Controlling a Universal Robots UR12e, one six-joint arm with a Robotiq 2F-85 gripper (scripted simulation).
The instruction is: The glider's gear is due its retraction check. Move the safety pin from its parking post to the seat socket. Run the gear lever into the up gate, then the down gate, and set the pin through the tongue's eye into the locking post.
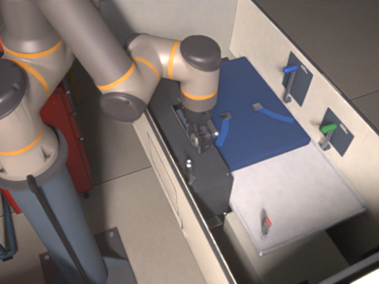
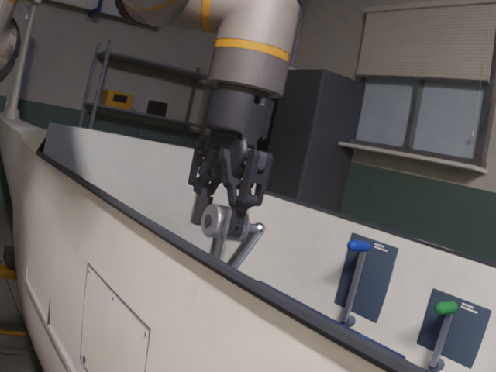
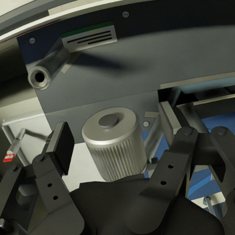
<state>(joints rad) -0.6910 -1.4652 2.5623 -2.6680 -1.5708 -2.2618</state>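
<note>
The gear lever's ribbed metal knob [image 3: 113, 142] stands on the dark console along the near cockpit wall [image 1: 199, 137], and it sits between my fingers [image 2: 214, 220]. My gripper [image 3: 113, 144] is open around the knob and holds nothing. The safety pin [image 1: 264, 222] with its red tag stands at the front edge of the pale raised seat pan, far toward the nose [image 3: 11, 149]. A hollow metal post [image 3: 41, 73] rises from the console beyond the knob, beside a green-edged label [image 3: 90, 35].
The cockpit's near rim [image 2: 168, 236] runs just beside my gripper. A blue seat cushion [image 1: 257, 112] with two belt straps lies to the right. A blue-tipped lever [image 1: 290, 81] and a green-tipped lever [image 1: 328, 133] stand on the far wall.
</note>
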